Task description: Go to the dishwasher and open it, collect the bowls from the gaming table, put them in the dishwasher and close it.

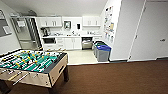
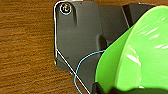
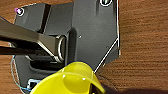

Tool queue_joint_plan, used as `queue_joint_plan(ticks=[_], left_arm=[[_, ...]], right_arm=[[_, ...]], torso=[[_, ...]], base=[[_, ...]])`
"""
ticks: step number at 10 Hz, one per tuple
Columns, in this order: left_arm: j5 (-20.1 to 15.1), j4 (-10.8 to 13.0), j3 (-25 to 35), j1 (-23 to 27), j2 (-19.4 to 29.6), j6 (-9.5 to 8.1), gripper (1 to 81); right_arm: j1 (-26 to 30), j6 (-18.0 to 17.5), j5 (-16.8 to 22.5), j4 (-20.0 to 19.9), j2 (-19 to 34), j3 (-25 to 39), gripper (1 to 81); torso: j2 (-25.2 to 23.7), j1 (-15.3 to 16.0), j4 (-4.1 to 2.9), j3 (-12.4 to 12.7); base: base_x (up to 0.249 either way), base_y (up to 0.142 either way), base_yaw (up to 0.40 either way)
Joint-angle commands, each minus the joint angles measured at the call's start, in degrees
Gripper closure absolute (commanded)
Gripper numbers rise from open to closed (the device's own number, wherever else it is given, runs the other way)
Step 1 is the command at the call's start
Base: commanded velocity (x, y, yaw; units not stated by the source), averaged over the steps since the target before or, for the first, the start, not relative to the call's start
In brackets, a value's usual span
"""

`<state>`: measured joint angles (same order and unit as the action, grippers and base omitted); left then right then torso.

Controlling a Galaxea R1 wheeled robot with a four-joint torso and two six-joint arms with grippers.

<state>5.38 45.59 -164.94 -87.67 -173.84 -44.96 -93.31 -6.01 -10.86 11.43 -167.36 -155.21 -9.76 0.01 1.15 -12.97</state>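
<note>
A lime green bowl (image 2: 135, 57) hangs over the brown carpet, and my left gripper (image 2: 105, 89) is shut on its rim. My right gripper (image 3: 97, 88) is shut on a yellow bowl (image 3: 70, 81), which is also above the carpet. The dishwasher (image 1: 87, 43) stands far off in the kitchen counter at the back, with a steel front and a dark band across its top. The gaming table is in view at the left.
A green foosball table (image 1: 32, 65) with rods stands close at the left. Grey bins with blue lids (image 1: 103, 52) stand by the right wall of the kitchen. White cabinets (image 1: 71, 42) line the back, and a pale door (image 1: 152, 30) is on the right. Brown carpet (image 1: 117, 77) lies ahead.
</note>
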Motion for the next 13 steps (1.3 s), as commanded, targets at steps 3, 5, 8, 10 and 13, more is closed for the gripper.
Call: queue_joint_plan(ticks=[3, 5, 8, 10, 13], left_arm=[[-2.3, -0.24, -0.21, 2.28, 0.42, 0.13, 81.1], [-2.3, -0.16, -0.21, 2.28, 0.33, 0.13, 81.1], [-2.3, -0.15, -0.21, 2.28, 0.33, 0.13, 81.1], [-2.3, -0.24, -0.21, 2.28, 0.33, 0.13, 81.1], [-2.3, -0.24, -0.21, 2.28, 0.33, 0.13, 81.1]], right_arm=[[1.41, 0.12, 2.86, 0.52, 0.78, -0.26, 81.1], [1.41, 0.12, 2.78, 0.52, 0.78, -0.26, 81.1], [1.58, 0.12, 2.86, 0.52, 0.78, -0.26, 81.1], [1.67, 0.21, 2.86, 0.52, 0.6, -0.26, 81.1], [1.67, 0.21, 2.86, 0.52, 0.51, -0.26, 81.1]], torso=[[0.0, 0.02, 0.0, 0.0], [0.0, 0.02, 0.0, 0.0], [0.0, 0.05, 0.0, 0.0], [0.0, 0.05, 0.0, 0.0], [0.0, 0.05, 0.0, 0.0]], base=[[0.17, 0.0, 0.0], [0.168, 0.0, 0.0], [0.168, 0.0, 0.0], [0.168, 0.0, 0.0], [0.168, 0.0, 0.0]])
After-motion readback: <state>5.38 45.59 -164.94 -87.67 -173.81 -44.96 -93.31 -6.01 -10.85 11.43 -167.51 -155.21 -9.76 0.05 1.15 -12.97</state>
